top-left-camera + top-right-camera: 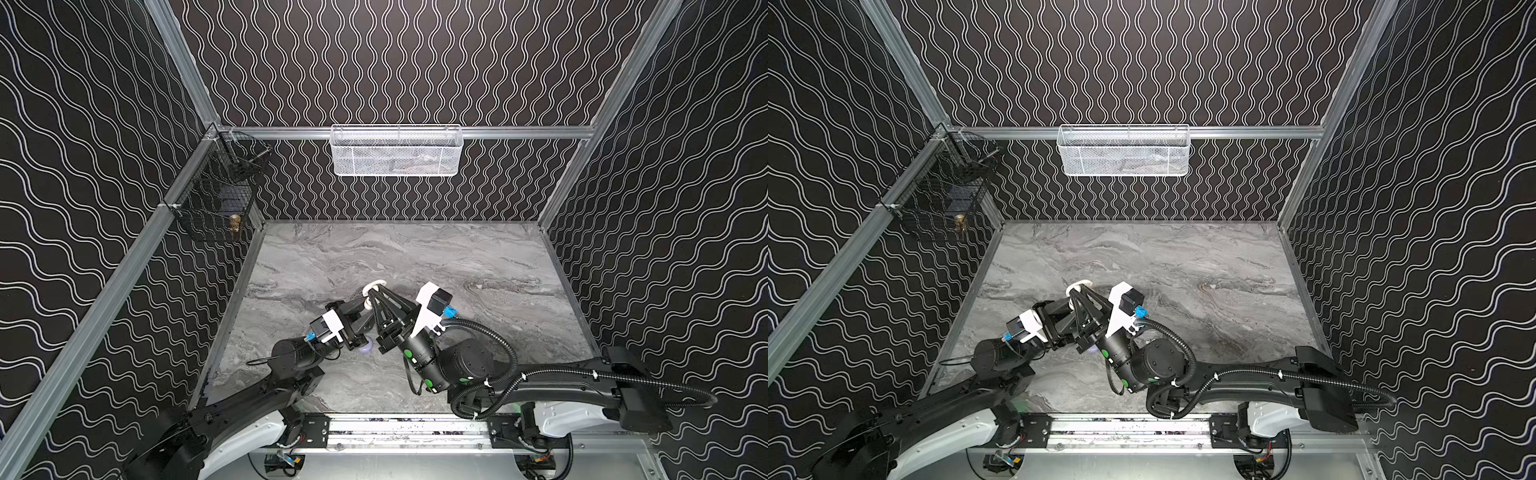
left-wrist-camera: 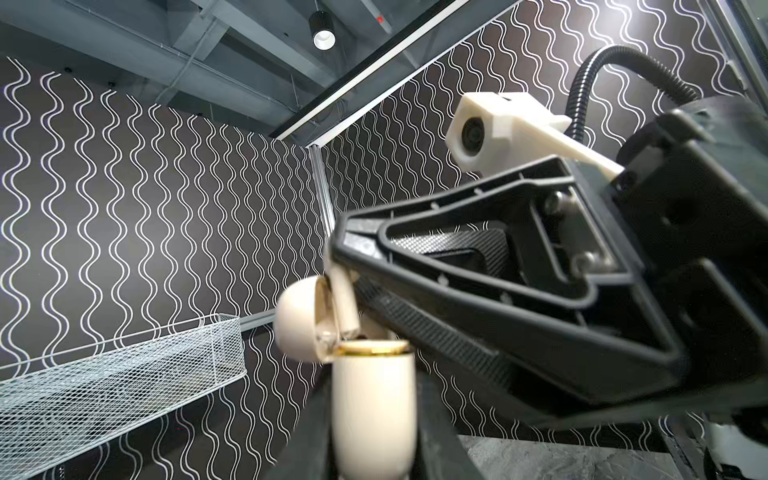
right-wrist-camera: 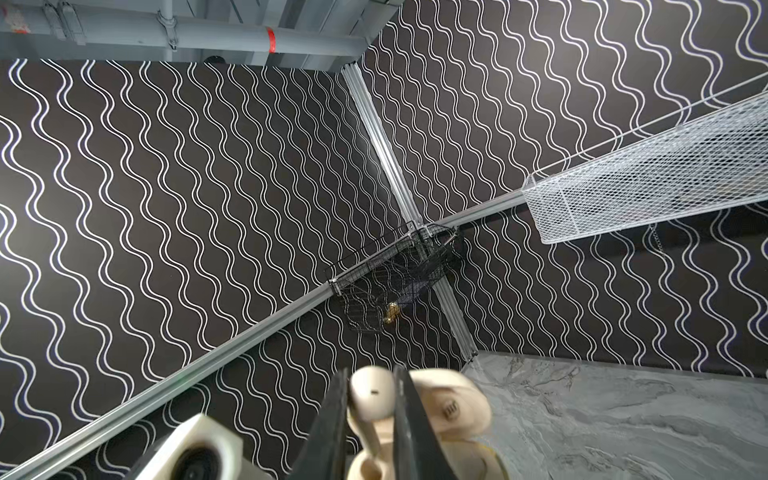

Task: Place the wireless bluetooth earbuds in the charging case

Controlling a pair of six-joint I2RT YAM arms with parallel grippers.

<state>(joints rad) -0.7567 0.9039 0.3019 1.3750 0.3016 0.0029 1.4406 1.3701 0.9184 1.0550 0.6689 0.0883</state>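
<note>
My left gripper [image 2: 374, 409] is shut on the cream charging case [image 2: 374, 432], which stands upright with a gold rim and its lid [image 2: 297, 322] swung open. My right gripper [image 3: 371, 392] is shut on a white earbud [image 3: 370, 397]. The earbud's stem [image 2: 348, 309] points down at the case's open mouth, just above the rim. In both top views the two grippers meet above the middle of the table, the right gripper [image 1: 371, 294] [image 1: 1074, 293] over the case lid [image 1: 372, 287] [image 1: 1077, 287]. The left gripper [image 1: 362, 309] comes in from the left.
A pale lavender object [image 1: 368, 347] lies on the marble table [image 1: 457, 270] under the arms, mostly hidden. A white mesh basket [image 1: 397, 151] hangs on the back wall. A black wire basket [image 1: 216, 195] hangs in the back left corner.
</note>
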